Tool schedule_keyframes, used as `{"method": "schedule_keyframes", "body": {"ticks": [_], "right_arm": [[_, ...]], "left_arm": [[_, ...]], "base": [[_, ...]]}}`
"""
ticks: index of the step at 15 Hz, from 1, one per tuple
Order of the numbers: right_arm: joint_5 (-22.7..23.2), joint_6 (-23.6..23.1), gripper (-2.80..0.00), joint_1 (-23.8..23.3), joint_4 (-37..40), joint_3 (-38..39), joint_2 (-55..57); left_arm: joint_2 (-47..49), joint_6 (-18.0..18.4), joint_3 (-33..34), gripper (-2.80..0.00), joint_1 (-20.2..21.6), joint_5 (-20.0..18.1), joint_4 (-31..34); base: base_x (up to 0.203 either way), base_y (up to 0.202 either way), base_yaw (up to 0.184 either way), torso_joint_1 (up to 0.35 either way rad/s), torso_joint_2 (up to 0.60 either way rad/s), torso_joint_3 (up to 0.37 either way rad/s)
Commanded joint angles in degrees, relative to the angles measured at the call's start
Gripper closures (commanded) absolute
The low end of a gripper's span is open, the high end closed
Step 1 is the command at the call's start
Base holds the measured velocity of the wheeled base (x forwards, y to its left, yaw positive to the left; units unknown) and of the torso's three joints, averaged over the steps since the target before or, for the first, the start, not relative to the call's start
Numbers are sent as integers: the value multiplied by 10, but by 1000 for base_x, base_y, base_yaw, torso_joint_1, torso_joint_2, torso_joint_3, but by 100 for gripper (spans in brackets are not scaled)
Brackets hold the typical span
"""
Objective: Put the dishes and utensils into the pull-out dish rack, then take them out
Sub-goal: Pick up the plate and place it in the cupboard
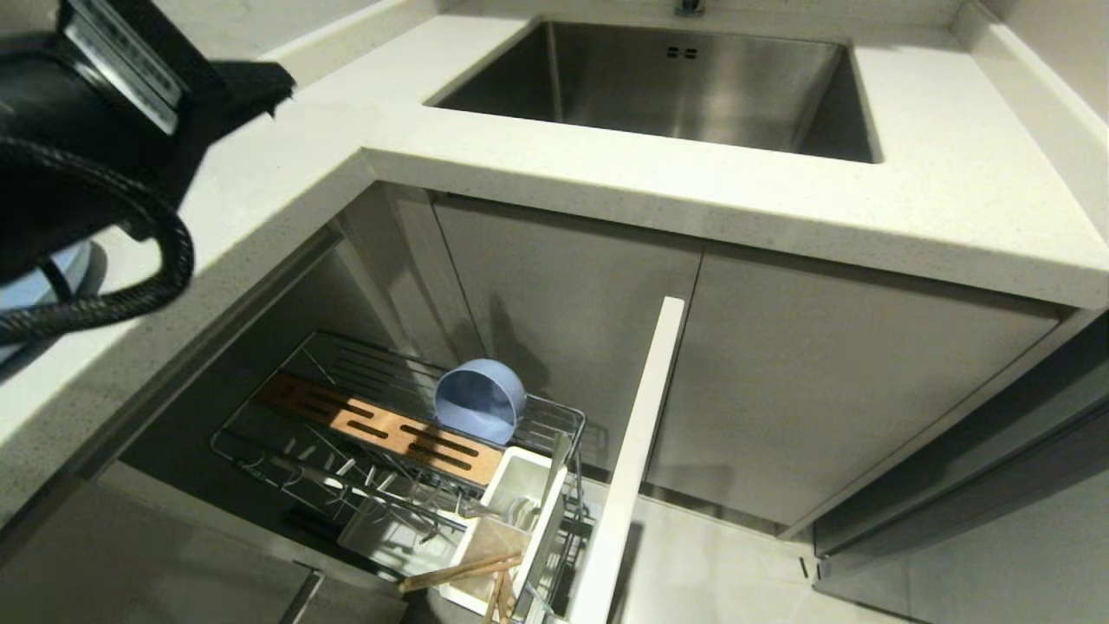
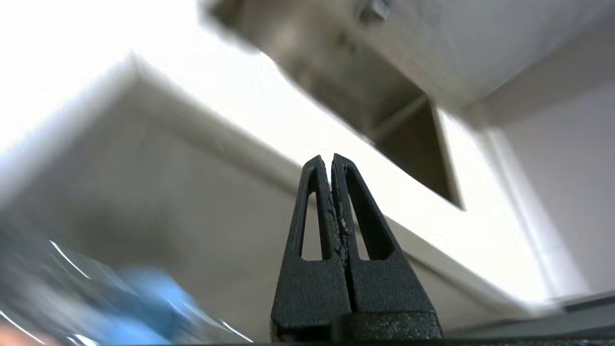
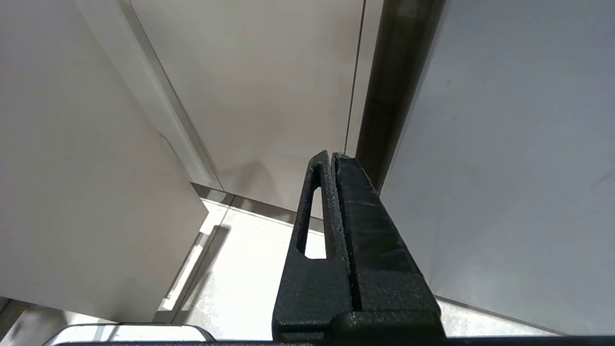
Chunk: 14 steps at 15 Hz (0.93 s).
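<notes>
The pull-out dish rack [image 1: 554, 416] stands drawn out below the counter, white panel front [image 1: 637, 451] on its right side. A pale-blue bowl [image 1: 479, 403] lies on its side in it behind the slotted wooden strip [image 1: 381, 429]. Light-wood chopsticks [image 1: 459, 572] lean out of the white caddy [image 1: 544, 507]. A pale-blue edge, likely the plate [image 1: 43, 273], shows on the counter behind my left arm [image 1: 104, 113]. My left gripper [image 2: 331, 161] is shut on nothing, up at counter height; the bowl [image 2: 153, 298] is a blur below it. My right gripper [image 3: 332, 156] is shut and empty, parked low by the cabinet fronts.
A steel sink [image 1: 676, 87] is set into the white L-shaped counter [image 1: 953, 199]. Closed grey cabinet doors [image 1: 832, 373] stand behind and to the right of the rack. Pale floor [image 1: 719, 572] lies to the right of the panel front.
</notes>
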Motion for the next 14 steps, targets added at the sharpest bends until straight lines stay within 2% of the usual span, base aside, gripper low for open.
{"method": "schedule_keyframes", "body": {"ticks": [1,2,3,5,7,8,10,11,13,14], "right_arm": [[0,0,0,0,0,13,0],[0,0,0,0,0,13,0],[0,0,0,0,0,13,0],[0,0,0,0,0,13,0],[0,0,0,0,0,13,0],[0,0,0,0,0,13,0],[0,0,0,0,0,13,0],[0,0,0,0,0,13,0],[0,0,0,0,0,13,0],[0,0,0,0,0,13,0]], "left_arm": [[-21,175,-52,0,67,-16,35],[-22,181,-68,0,116,-23,76],[-25,186,-87,0,154,-31,145],[-36,191,-148,0,219,-44,346],[-42,195,-202,0,276,-49,454],[-42,197,-209,0,286,-20,470],[-31,206,-216,0,296,66,508],[-17,207,-222,-280,304,92,535],[-6,205,-229,-280,306,96,550],[3,193,-232,-280,306,96,550]], "base": [[0,0,0,0,0,0],[0,0,0,0,0,0],[0,0,0,0,0,0],[0,0,0,0,0,0],[0,0,0,0,0,0],[0,0,0,0,0,0],[0,0,0,0,0,0],[0,0,0,0,0,0],[0,0,0,0,0,0],[0,0,0,0,0,0]]}}
